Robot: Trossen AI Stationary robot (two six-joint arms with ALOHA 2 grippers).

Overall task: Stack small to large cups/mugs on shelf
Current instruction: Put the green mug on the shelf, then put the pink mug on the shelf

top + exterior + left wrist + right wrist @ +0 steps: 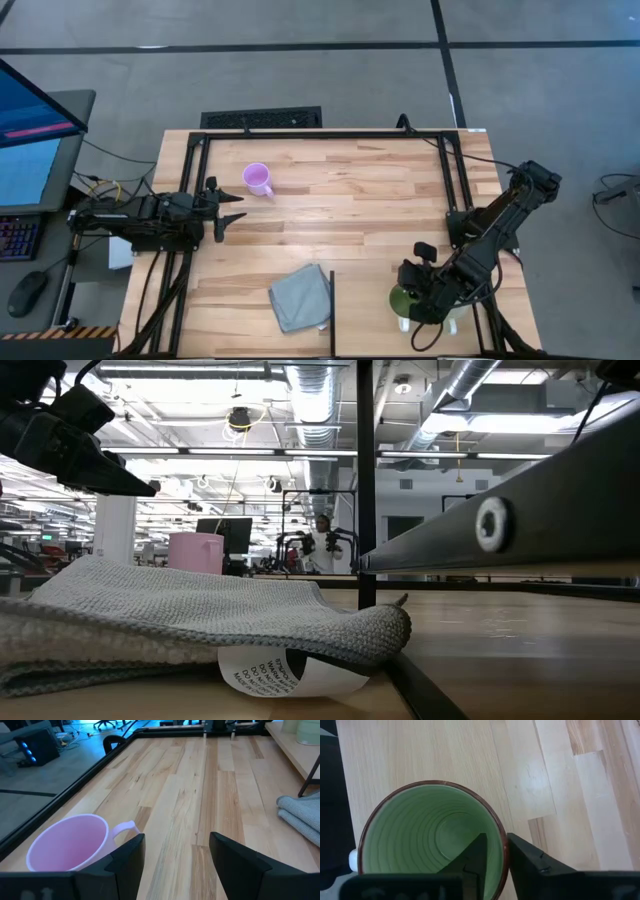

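The wooden counter (360,200) fills the middle of the high view. A grey cloth (299,296) lies folded at its lower centre, over a printed paper slip (290,672) seen in the low view. At lower right, the right hand (420,290) pinches the rim of the green mug (432,832), one finger inside and one outside; a bit of cream-white mug (404,322) peeks out just beneath it. At upper left the lilac mug (258,180) stands upright, near the left hand (232,211), whose fingers are spread wide and hold nothing.
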